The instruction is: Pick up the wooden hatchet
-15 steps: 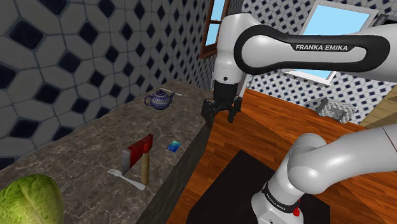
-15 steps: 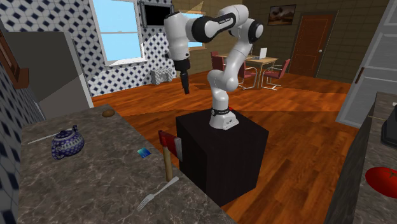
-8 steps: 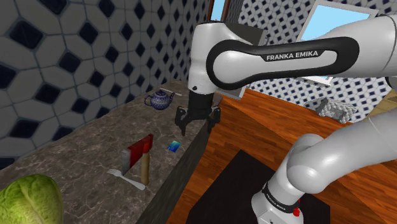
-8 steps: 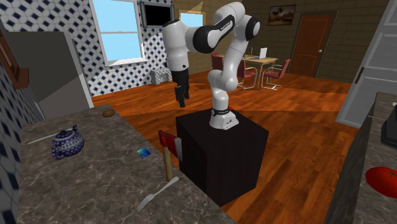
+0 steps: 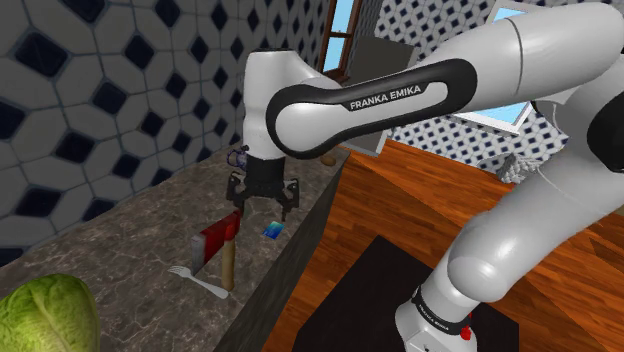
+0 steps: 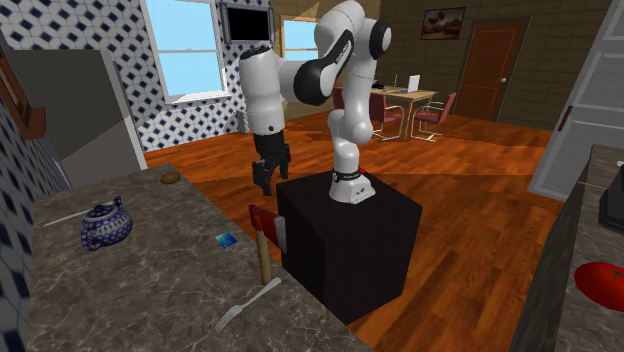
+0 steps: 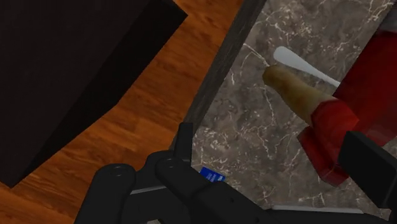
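The hatchet (image 5: 221, 248) lies on the dark marble counter (image 5: 140, 230) near its front edge, with a red head (image 6: 262, 222) and a light wooden handle (image 6: 265, 262). My black gripper (image 5: 263, 199) hangs open above the counter edge, a little beyond the hatchet's head and apart from it. From across the room the gripper (image 6: 268, 177) hovers above the hatchet. In the wrist view the handle (image 7: 298, 94) and red head (image 7: 356, 124) lie ahead of the gripper (image 7: 275, 147), close to one fingertip (image 7: 368, 162), and nothing is between the fingers.
A white fork (image 5: 200, 282) lies against the handle's end. A small blue card (image 5: 272, 230) sits at the counter edge under the gripper. A blue patterned teapot (image 6: 105, 223) stands farther back, and a cabbage (image 5: 45, 315) lies at the near end. The black stand (image 6: 350, 240) stands apart from the counter.
The arm has swung from over the wooden floor to over the counter edge and come down toward the hatchet. The fingers have stayed open. Nothing on the counter has moved.
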Available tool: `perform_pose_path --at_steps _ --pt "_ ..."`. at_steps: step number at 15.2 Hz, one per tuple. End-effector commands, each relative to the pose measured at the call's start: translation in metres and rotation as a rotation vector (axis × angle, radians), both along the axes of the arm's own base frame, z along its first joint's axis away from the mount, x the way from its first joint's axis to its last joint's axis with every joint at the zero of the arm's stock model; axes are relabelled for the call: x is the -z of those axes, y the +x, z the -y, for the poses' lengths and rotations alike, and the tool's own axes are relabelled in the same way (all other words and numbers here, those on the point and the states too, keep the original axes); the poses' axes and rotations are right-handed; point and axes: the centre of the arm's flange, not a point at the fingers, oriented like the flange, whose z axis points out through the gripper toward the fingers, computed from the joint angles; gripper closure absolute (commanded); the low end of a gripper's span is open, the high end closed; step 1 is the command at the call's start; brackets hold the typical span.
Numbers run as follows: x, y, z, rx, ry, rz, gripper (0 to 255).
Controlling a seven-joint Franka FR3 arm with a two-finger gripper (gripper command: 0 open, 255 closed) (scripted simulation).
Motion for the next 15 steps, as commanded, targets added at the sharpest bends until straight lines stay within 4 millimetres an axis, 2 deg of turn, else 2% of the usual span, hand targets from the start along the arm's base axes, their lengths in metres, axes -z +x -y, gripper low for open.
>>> perform_pose_path --at_steps 1,5,6,13,15 --pt "0.007 0.020 -0.015 0.070 -0.006 0.011 0" --pt "0.023 0.061 -0.039 0.197 -0.020 0.031 0" --pt "0.024 0.063 -0.040 0.202 -0.020 0.032 0" --pt "0.064 0.063 -0.040 0.202 -0.020 0.032 0" --pt "0.064 0.063 -0.040 0.201 -0.020 0.032 0"
